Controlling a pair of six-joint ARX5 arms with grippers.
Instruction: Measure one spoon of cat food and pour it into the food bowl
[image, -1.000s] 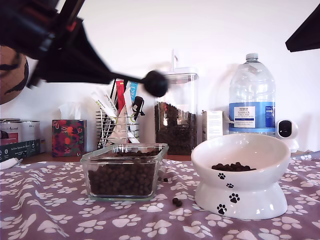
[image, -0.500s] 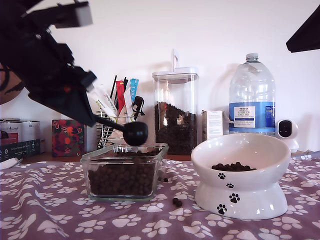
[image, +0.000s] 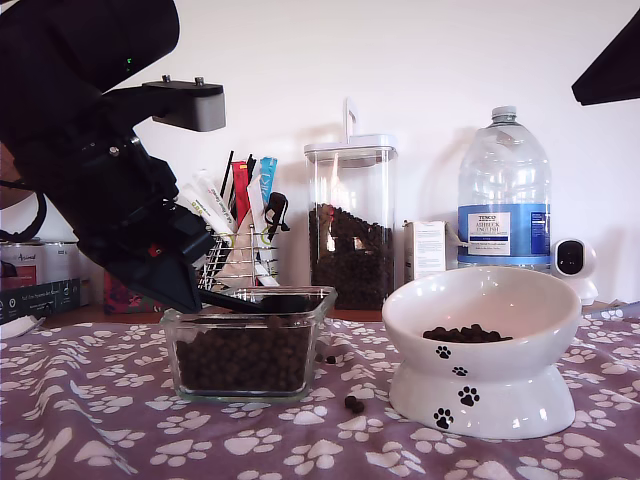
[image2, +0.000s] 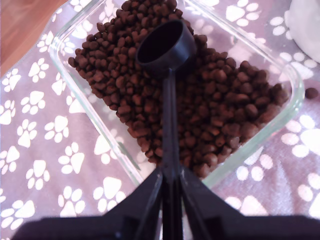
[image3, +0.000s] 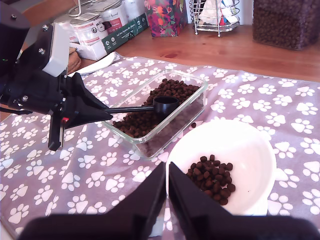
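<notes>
- The work surface is covered with a purple cloth (image: 120, 440) printed with white paw marks; a strip of bare wooden counter (image3: 240, 55) is seen beyond it, backed by a white wall.
- A rectangular clear glass dish (image: 248, 345) is placed on the cloth at the exterior view's left of centre and is filled with the cat food (image2: 220, 100).
- The food bowl (image: 482, 350) is stood on the cloth at the exterior view's right, just beside the glass dish and apart from it. A small heap of kibble (image3: 210, 177) is seen inside it.
- Two loose pellets (image: 354, 404) are seen on the cloth between dish and bowl.
- The spoon (image2: 165, 50) is gripped by its handle in my first gripper (image2: 170, 187), the fingers being closed tightly on it.
- The cup of the spoon is held low inside the dish, at the surface of the cat food, open side up. The cup appears empty in the first wrist view.
- My second gripper (image3: 167, 192) is held above the cloth, near the food bowl. Its fingers are nearly closed, only a narrow slit being left, and nothing is gripped.
- At the back, a clear lidded canister (image: 351, 225) of kibble, a large water bottle (image: 503, 195) and a wire rack (image: 235, 255) of sachets are lined along the wall.
</notes>
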